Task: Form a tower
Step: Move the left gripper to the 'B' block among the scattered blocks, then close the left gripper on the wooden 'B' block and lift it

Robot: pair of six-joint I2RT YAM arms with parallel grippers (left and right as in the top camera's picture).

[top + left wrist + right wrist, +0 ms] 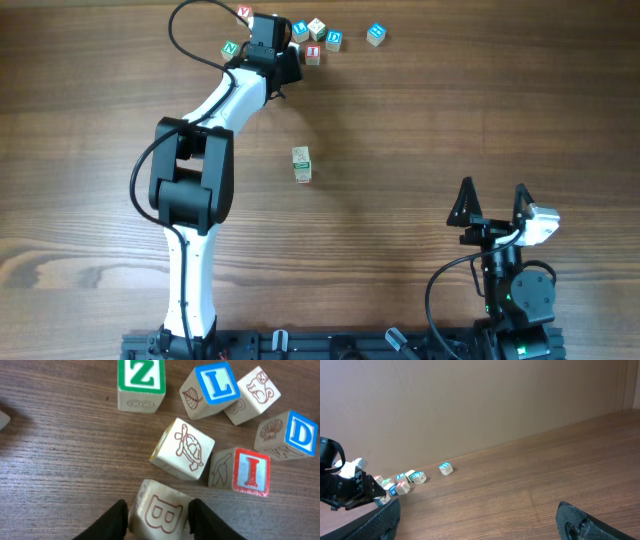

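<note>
Wooden table (480, 110), brown, straight grain, matte. Plain beige wall (470, 400) behind it.

Left arm (195, 170), white and black, reaches to the far edge. Left gripper (159, 508): black fingers (112, 522) partly closed, clamped against both sides of B cube (162, 519), which is slightly tilted.

Right gripper (492, 190) near front edge, jaws spread wide, holding nothing, touching nothing.

The tower (302, 165) stands mid-table, one cube wide, pale wood with green print, well apart from both grippers and the loose cubes; cube count unclear from above.

Loose cubes just beyond the B cube, pale wood, square-edged:
- turtle cube (184, 450) nearest
- red I cube (247, 472)
- blue D cube (290, 435)
- blue L cube (210, 387)
- cat cube (255, 392)
- green Z cube (141, 375)
</note>
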